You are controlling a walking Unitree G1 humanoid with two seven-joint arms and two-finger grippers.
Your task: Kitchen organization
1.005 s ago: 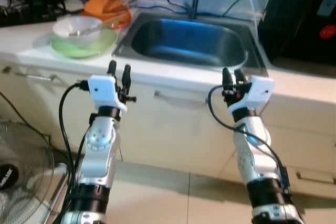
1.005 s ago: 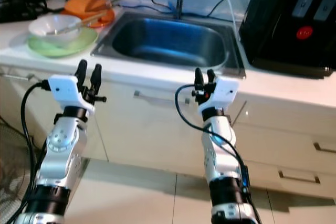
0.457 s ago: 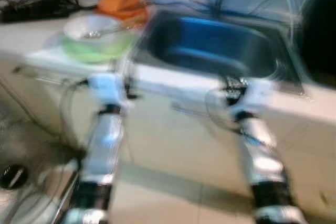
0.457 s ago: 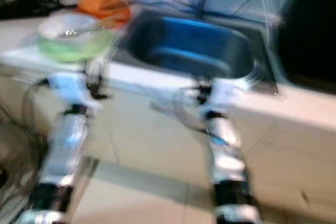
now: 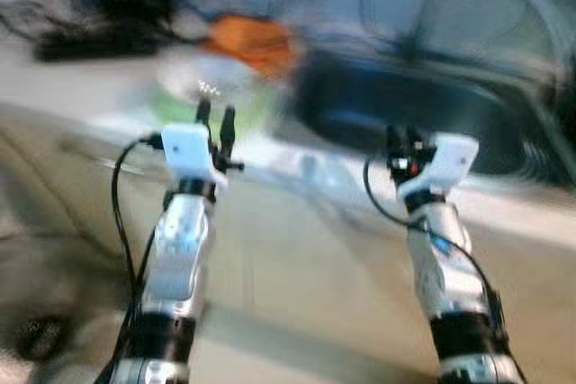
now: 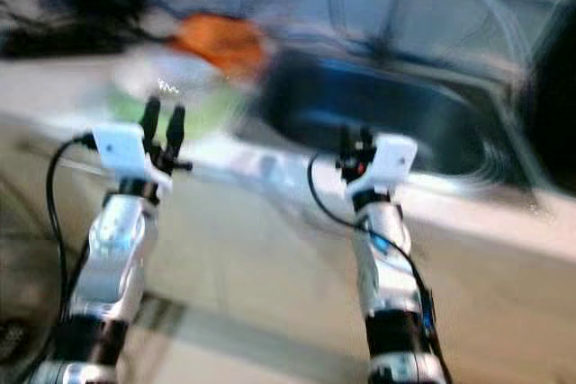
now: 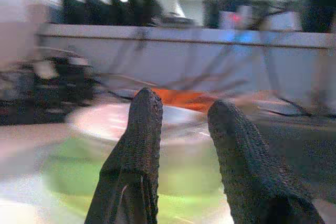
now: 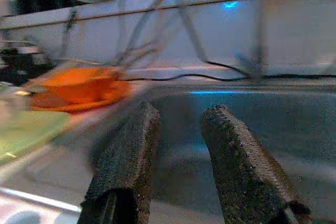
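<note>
You have the dishes on the counter to the left of the sink [image 6: 396, 119]: a white bowl [image 7: 121, 121] sitting on a green plate [image 7: 79, 177], with orange dishes [image 8: 79, 87] just behind them toward the back wall. The head views are badly blurred, so finer detail on the counter cannot be made out. Your left gripper [image 5: 216, 123] is raised on a bent arm, fingers pointing up and forward, just short of the counter edge and directly before the green plate; its two fingers [image 7: 139, 145] stand slightly parted with nothing between them. Your right gripper [image 5: 402, 143] is held at a similar height, in front of the sink's front rim; its fingers [image 8: 128, 156] are likewise parted and hold nothing. Neither gripper touches the counter. The two arms stand well apart, with bare cabinet front between them. Cables [image 8: 157, 30] run along the wall behind the sink. Floor lies open below both arms.
</note>
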